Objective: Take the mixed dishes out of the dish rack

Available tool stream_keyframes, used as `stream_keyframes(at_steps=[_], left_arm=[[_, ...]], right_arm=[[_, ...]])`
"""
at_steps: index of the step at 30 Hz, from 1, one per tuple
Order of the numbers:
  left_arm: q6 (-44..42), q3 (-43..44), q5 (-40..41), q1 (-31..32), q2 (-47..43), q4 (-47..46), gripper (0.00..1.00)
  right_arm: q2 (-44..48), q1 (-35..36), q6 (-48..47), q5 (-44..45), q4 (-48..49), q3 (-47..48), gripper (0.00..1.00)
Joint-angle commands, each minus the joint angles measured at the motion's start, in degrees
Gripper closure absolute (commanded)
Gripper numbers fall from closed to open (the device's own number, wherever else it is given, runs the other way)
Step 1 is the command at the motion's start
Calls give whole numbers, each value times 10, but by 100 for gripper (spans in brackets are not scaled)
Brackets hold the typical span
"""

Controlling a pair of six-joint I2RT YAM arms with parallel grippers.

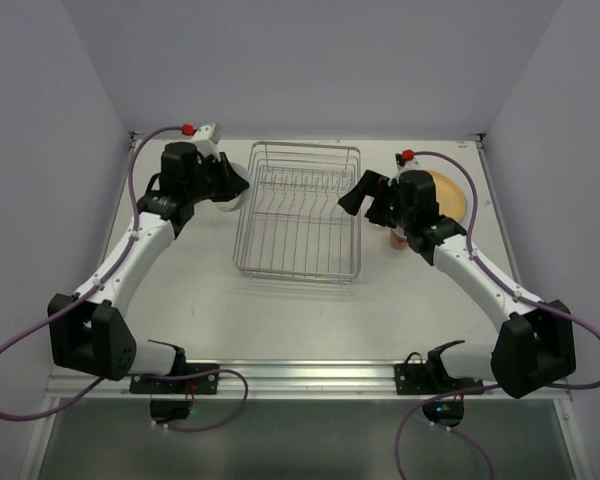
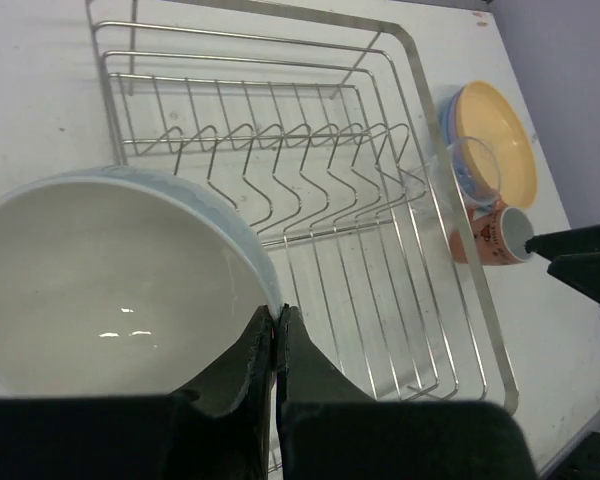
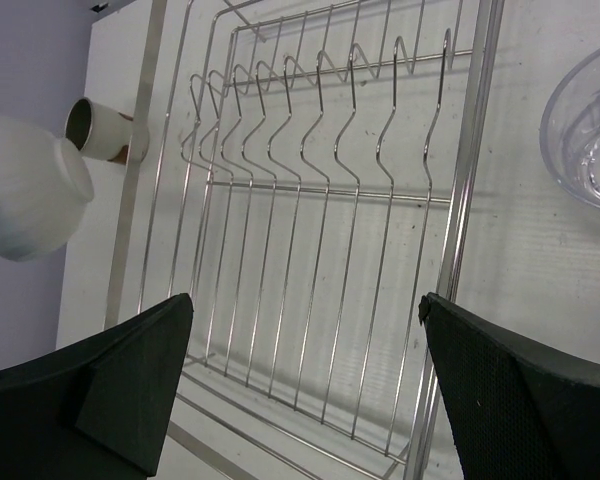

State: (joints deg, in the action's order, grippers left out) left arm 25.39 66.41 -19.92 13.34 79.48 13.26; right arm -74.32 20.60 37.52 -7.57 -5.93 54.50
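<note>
**A:** Status of the unloading?

**B:** I read the rack (image 1: 298,212) as empty. No view shows a dish among its tines. The left gripper (image 2: 277,345) is closed tight on the rim of the bowl (image 2: 100,290), one finger inside and one outside. The bowl is outside the rack, just beside its left wall and near the cup (image 3: 100,130). I cannot tell whether its base touches the table (image 1: 280,320).

**A:** And the right side?

**B:** The right gripper (image 3: 305,390) hangs at the rack's right edge with its jaws fully apart, holding nothing. The plates (image 2: 500,135), glass (image 2: 477,165) and mug (image 2: 495,235) stand together on the table right of the rack.

**A:** Which step is this?

**B:** In my judgement, placement of the last dish. For the next move:
1. I lower the bowl onto bare table left of the rack, clear of the cup and the rack wall.
2. I level it.
3. I open the fingers and withdraw upward.

Caution: the grip is on the rim only, so the bowl may tip on release.
</note>
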Motion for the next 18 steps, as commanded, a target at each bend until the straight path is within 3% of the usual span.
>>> stream_keyframes(at_steps=[1, 8, 18], left_arm=[[-49, 36, 68, -1, -56, 29, 100], [-57, 33, 189, -24, -61, 86, 100], [10, -35, 230, -69, -28, 80, 100]], right_arm=[[14, -1, -8, 3, 34, -4, 1], [7, -2, -5, -11, 44, -7, 1], [-2, -1, -5, -15, 73, -28, 1]])
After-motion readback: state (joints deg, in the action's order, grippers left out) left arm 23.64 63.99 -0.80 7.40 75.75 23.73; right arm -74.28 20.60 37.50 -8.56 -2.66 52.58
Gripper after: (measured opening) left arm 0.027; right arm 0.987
